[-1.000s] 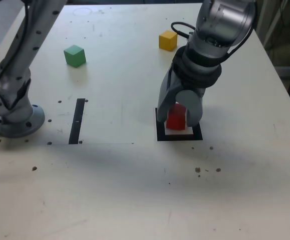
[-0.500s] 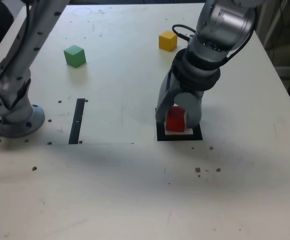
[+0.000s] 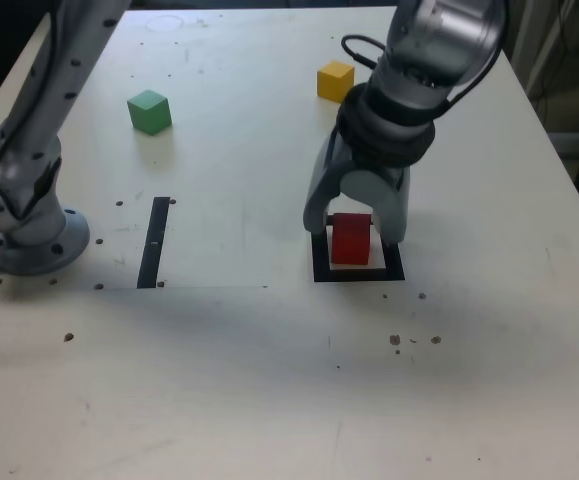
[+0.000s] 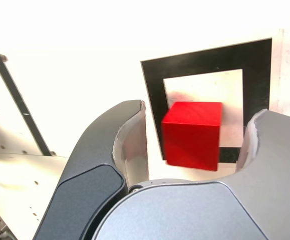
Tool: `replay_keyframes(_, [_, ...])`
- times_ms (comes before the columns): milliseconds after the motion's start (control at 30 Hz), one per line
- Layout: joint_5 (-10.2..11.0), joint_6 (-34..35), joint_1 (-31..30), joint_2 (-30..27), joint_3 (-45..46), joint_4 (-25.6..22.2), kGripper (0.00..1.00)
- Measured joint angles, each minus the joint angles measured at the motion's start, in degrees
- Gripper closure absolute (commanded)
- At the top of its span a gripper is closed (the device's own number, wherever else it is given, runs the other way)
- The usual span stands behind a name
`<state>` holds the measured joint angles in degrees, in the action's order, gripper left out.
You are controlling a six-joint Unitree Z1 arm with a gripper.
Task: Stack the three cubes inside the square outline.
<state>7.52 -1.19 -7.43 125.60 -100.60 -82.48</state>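
Gripper [image 3: 355, 226] stood open, empty, over red block [image 3: 350, 240] — yellow block [image 3: 335, 82], likely next, lay toward exterior view's twelve o'clock.

Qty, both views: 3 matte solid-colour cubes total, i.e. 1 red cube [image 3: 351, 240], 1 yellow cube [image 3: 335, 81] & 1 green cube [image 3: 150, 112]. 1 thick black square outline w/ pale centre [image 3: 359, 275]. 1 thin straight black strip [image 3: 154, 243]. 1 white flat-topped table [image 3: 219, 380]. 1 grey metal robot arm [image 3: 69, 100], 1 grey hard-shelled gripper [image 3: 356, 232] w/ 2 curved fingers [image 4: 132, 145]. Small dark specks [image 3: 69, 337]: several, exact no. n/a.
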Motion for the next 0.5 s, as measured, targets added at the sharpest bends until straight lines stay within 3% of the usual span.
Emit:
replay_keyframes(100, [1.6, -1.4, 0.1, -3.3, 0.1, -2.1, 0.0])
replay_keyframes(333, [2.4, -6.2, 1.8, -7.0, 0.8, -2.8, 0.0])
replay_keyframes(500, [4.2, -13.0, 6.4, -9.4, 1.3, -4.6, 0.0])
